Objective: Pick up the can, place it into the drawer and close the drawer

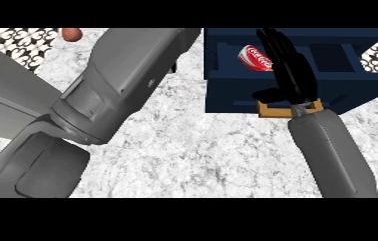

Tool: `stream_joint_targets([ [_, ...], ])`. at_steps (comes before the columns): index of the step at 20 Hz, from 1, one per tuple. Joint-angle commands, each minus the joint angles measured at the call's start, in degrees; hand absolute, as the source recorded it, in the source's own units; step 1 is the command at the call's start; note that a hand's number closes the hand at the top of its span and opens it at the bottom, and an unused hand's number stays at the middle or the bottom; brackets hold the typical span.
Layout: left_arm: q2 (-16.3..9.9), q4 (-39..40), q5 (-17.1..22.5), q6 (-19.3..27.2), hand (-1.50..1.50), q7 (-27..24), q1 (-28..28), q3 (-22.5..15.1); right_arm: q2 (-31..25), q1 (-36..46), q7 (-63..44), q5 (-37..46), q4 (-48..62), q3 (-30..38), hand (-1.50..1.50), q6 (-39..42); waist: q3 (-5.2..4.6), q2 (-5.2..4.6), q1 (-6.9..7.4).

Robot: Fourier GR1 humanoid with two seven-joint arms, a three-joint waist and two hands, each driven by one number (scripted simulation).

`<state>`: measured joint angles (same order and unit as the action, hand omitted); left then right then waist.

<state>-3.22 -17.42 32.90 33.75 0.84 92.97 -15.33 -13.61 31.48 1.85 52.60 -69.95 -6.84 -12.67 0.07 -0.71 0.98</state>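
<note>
A pale grey marbled desk [192, 150] fills the view, with a black-and-white patterned surface [26, 42] at 10 o'clock and a small reddish-brown object [71, 34] at 11 o'clock beside it. At 1 o'clock the dark blue drawer [221, 92] stands open, and the red can [255, 57] lies on its side inside, long axis running from 10 to 4 o'clock. The right hand [291, 72] reaches over the drawer with fingers straight and together just right of the can, thumb out to the side; the left forearm [122, 82] crosses at 9 o'clock, its hand out of sight.

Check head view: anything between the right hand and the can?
Nothing: the right hand, fingers straight, lies right beside the can inside the drawer, with no gap visible.
</note>
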Motion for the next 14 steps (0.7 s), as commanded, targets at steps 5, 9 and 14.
stream_joint_targets([
  [5,-3.97,-4.28,-1.9,-0.62,-1.5,2.67,-2.71,-0.4,4.19,9.67,1.18,6.97,21.08,2.57,-1.5,-14.11,-0.02,0.29,1.47],
  [9,-4.67,-7.44,-2.31,-1.49,-1.5,4.04,-5.86,-1.14,2.4,17.38,1.67,6.9,28.84,6.67,-1.5,-18.15,-0.03,0.32,2.91],
  [14,-7.61,-12.05,-2.76,-2.93,-1.5,7.31,-9.07,-1.79,3.6,23.36,0.84,9.17,37.25,7.65,-1.5,-23.02,-0.05,0.47,4.01],
])
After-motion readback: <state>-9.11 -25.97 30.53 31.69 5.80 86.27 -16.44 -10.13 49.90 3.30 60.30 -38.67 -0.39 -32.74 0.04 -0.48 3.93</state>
